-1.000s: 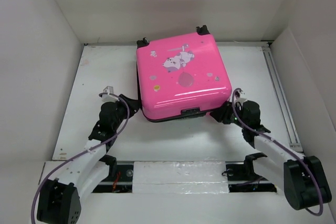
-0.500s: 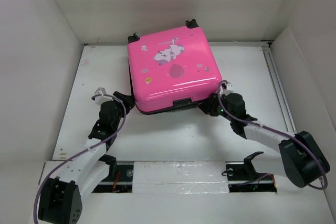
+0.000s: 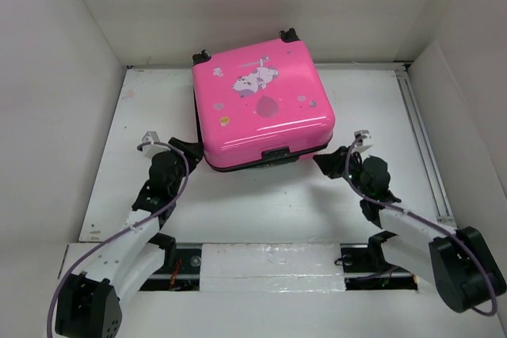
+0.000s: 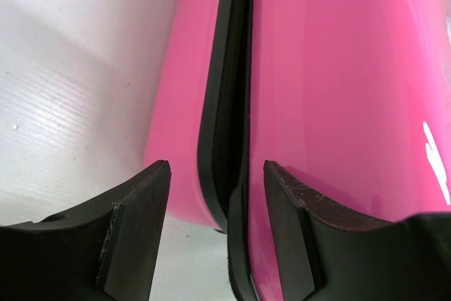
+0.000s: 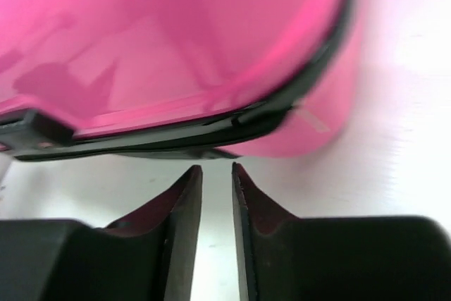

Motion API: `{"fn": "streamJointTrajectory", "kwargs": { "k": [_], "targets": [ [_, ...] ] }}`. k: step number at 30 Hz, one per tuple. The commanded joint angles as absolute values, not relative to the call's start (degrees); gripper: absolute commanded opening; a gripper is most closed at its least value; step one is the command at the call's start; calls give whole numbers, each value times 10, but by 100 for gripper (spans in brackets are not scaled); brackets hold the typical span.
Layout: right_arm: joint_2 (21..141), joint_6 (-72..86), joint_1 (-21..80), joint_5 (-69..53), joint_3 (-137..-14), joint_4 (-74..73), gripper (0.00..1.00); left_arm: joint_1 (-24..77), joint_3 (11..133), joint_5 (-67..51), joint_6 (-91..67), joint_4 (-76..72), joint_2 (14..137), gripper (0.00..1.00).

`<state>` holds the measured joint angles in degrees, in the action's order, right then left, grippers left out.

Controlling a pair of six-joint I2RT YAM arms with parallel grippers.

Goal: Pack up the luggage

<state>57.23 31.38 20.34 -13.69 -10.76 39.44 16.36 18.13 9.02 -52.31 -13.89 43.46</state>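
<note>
The bright-pink luggage (image 3: 261, 108) lies flat and closed on the white table, cartoon print facing up, turned a little counter-clockwise. My left gripper (image 3: 188, 150) is at its near left corner. In the left wrist view the left gripper (image 4: 216, 174) is open and its jaws straddle the black zip seam (image 4: 224, 103) between the pink shells (image 4: 338, 68). My right gripper (image 3: 326, 161) sits just off the near right corner, apart from the shell. In the right wrist view the right gripper (image 5: 217, 174) is almost closed with a thin gap, empty, below the luggage's rim (image 5: 176, 47).
White walls close in on the left, back and right. A metal rail (image 3: 424, 140) runs along the table's right side. The luggage's black wheels (image 3: 289, 35) point to the back wall and its black latch (image 3: 277, 153) faces the arms. The arm bases sit on a bar (image 3: 269, 267) at the near edge.
The luggage slid left and away and turned slightly a second ago, then stayed put. My right gripper has drawn back from the near right corner. The left gripper has hardly moved.
</note>
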Motion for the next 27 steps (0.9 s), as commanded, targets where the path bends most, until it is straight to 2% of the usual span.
{"fn": "streamJointTrajectory", "kwargs": {
  "k": [1,2,5,12,13,16,18,20,27],
  "targets": [
    [598,304,141,-212,-122,498,31,168,219,62,-539,-156,442,51],
    [605,298,128,-231,-130,498,40,168,219,62,-539,-156,442,51],
    [620,241,86,-292,-137,498,48,168,213,62,-539,-156,425,51],
    [699,262,-16,-331,-166,529,51,168,195,54,-539,-141,413,51],
    [752,262,-25,-405,-180,561,51,168,195,48,-539,-146,408,51],
    [799,269,-25,-474,-197,593,52,168,195,34,-539,-158,403,51],
    [823,299,-12,-513,-197,678,52,168,190,27,-539,-158,397,51],
    [837,306,-12,-528,-192,705,52,168,185,27,-533,-158,397,51],
    [813,262,-1,-493,-207,631,55,168,179,27,-528,-164,397,51]
  ]
}}
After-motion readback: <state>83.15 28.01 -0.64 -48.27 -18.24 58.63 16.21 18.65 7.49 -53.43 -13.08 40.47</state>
